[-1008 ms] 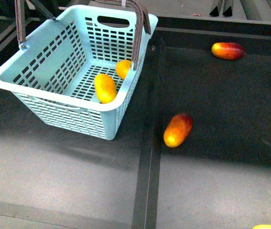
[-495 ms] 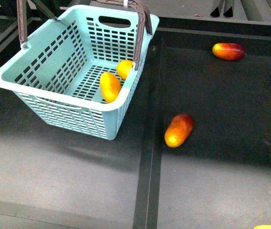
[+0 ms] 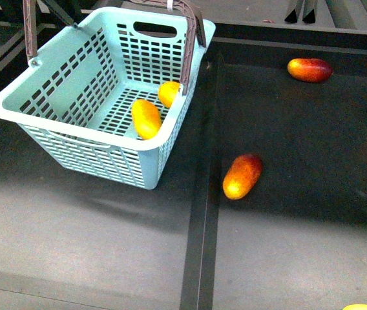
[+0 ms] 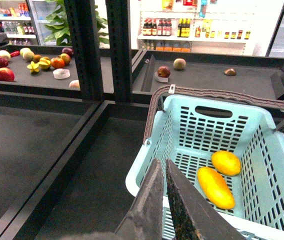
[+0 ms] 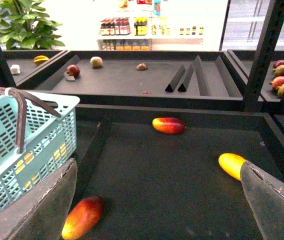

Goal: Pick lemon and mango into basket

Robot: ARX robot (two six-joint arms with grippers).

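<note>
Mango (image 3: 145, 119) and lemon (image 3: 167, 93) sit in the basket (image 3: 73, 132), upper left; left fingers (image 4: 184, 210) clenched, seemingly empty; right fingers (image 5: 272, 200) released.

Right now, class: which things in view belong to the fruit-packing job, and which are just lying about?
Job: light teal slotted plastic basket; elongated yellow-orange mango and small rounder yellow lemon, both inside it.

Lying about: red-and-orange mango on the dark shelf; red mango farther back; yellow fruit.

Mango (image 3: 146, 119) and lemon (image 3: 168, 93) side by side inside the basket (image 3: 15, 106), left of two loose mangoes (image 3: 241, 175).
</note>
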